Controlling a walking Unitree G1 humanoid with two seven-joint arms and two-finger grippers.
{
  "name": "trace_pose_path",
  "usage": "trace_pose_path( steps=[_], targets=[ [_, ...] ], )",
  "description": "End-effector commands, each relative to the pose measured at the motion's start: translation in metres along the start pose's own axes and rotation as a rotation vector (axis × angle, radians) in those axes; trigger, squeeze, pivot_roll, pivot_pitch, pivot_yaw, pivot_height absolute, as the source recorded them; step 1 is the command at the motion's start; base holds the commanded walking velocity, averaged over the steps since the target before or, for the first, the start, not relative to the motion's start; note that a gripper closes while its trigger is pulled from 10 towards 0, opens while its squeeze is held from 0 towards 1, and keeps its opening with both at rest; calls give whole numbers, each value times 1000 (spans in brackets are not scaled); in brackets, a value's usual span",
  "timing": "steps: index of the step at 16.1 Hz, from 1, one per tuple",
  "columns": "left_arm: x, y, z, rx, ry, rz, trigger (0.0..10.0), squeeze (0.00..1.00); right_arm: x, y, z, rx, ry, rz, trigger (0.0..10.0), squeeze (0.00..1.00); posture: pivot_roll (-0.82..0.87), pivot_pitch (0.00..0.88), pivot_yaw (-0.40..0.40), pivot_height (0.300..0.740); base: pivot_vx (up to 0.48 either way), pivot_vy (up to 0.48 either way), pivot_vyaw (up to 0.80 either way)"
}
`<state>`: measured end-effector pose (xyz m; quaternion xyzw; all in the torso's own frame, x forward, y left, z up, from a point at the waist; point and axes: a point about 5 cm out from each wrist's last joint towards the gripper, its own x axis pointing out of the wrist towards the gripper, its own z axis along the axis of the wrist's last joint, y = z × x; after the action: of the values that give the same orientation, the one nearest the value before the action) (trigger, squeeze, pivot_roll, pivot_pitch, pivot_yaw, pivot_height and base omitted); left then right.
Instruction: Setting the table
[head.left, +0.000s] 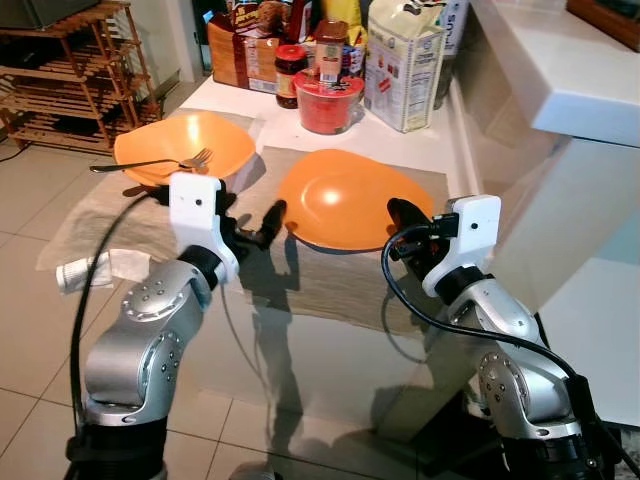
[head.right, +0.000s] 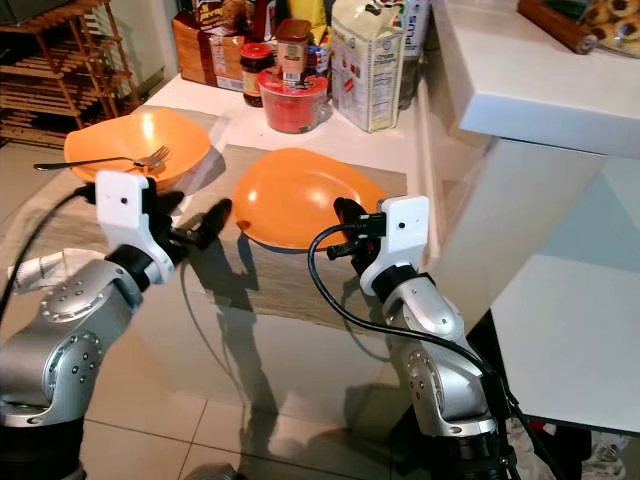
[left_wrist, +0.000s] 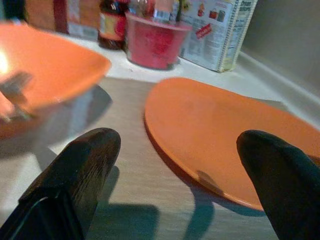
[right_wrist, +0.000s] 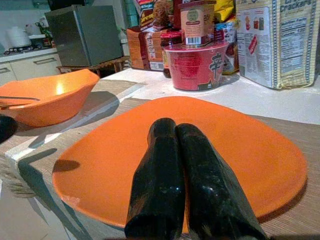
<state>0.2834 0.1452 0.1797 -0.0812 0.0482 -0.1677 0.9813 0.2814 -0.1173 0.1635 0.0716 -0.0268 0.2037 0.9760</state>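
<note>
Fork (head.left: 160, 162) partly blurred in orange bowl (head.left: 185, 145), flat orange plate (head.left: 345, 200) on mat, left gripper (left_wrist: 175, 170) spread wide, right gripper (right_wrist: 180, 175) pressed closed, empty.

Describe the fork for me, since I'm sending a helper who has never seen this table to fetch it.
Start at the white counter with its woven placemats, groceries stacked along the back. Two orange dishes sit on the mats; go to the deeper orange bowl on the robot's left, not the flat orange plate. The silver fork lies across that bowl's rim, the one metal utensil there.

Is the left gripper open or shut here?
Open: the left gripper has its two black fingers spread wide apart, nothing between them.
</note>
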Motion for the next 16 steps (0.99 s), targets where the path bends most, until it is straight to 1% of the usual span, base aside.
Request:
trace_pose_path(
  steps=[1,2,8,9,10,11,12,13,16],
  targets=[
    [2,-2,-4,-64,30,-9,10000,0,-1,0,2,-14,-17,-2,10000,0,132,0,-29,740,0,0,0],
    [2,-3,-6,-118,45,-12,10000,0,-1,0,3,-16,-19,-2,10000,0,130,0,-30,740,0,0,0],
    [3,-8,-2,-136,33,-43,10000,0,-5,-2,3,-18,-15,-8,10000,0,116,0,-29,740,0,0,0],
    [4,-7,-4,-112,34,-51,10000,0,-5,-1,3,-18,-15,-10,10000,0,108,0,-28,740,0,0,0],
    [6,-7,-6,-65,24,-58,10000,0,-6,-1,2,-18,-16,-12,10000,0,107,0,-28,740,0,0,0],
    [7,-6,-7,-47,23,-57,10000,0,-6,-1,2,-20,-17,-13,10000,0,104,0,-29,740,0,0,0],
    [10,-2,-10,-25,22,-42,10000,0,-7,0,2,-23,-19,-12,10000,0,100,0,-28,740,0,0,0],
    [16,4,-14,-58,20,-13,10000,0,-9,1,3,-25,-23,-11,10000,0,90,0,-27,740,0,0,0],
    [25,7,-12,-18,5,1,10000,0,-14,3,7,-15,-34,1,10000,0,67,0,-25,740,0,0,0]
  ],
)
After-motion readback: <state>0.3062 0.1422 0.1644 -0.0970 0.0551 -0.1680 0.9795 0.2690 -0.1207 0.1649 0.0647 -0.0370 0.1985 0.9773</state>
